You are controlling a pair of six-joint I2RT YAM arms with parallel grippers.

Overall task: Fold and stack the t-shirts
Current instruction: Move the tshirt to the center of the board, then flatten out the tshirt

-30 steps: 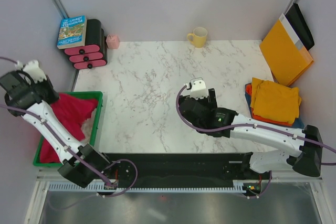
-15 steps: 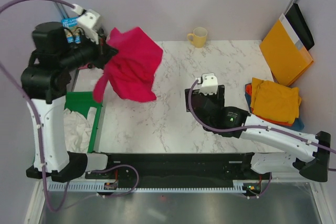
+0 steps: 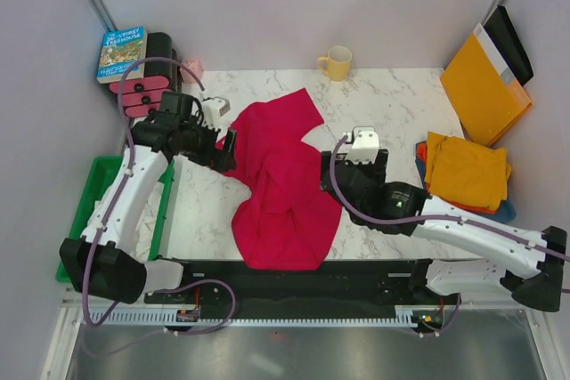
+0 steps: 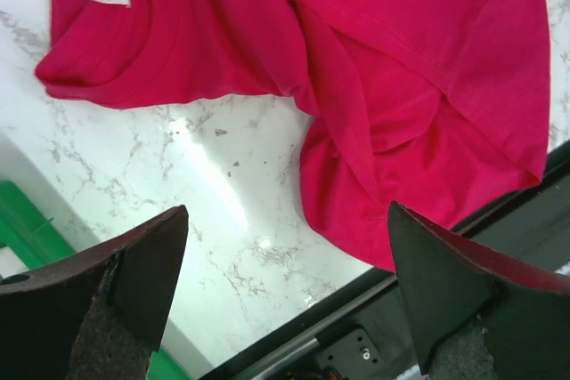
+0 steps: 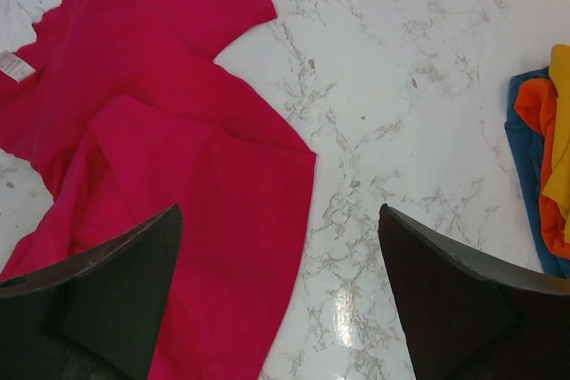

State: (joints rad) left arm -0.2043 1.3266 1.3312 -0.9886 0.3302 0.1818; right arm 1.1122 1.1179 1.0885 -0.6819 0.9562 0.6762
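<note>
The left gripper [image 4: 285, 309] stood with its jaws wide apart and empty. Just ahead of its fingertips, the crimson shirt [image 3: 285, 189] lay crumpled on the marble table [image 3: 401, 104], collar end nearest. The right gripper [image 5: 280, 309], its jaws also apart and holding nothing, hovered at the shirt's opposite edge. The shirt's long axis ran from the table's far side to its near edge, between the two grippers, so either arm looked close enough to start spreading it. The folded stack [image 3: 465, 171] sat well off to the right gripper's right.
</note>
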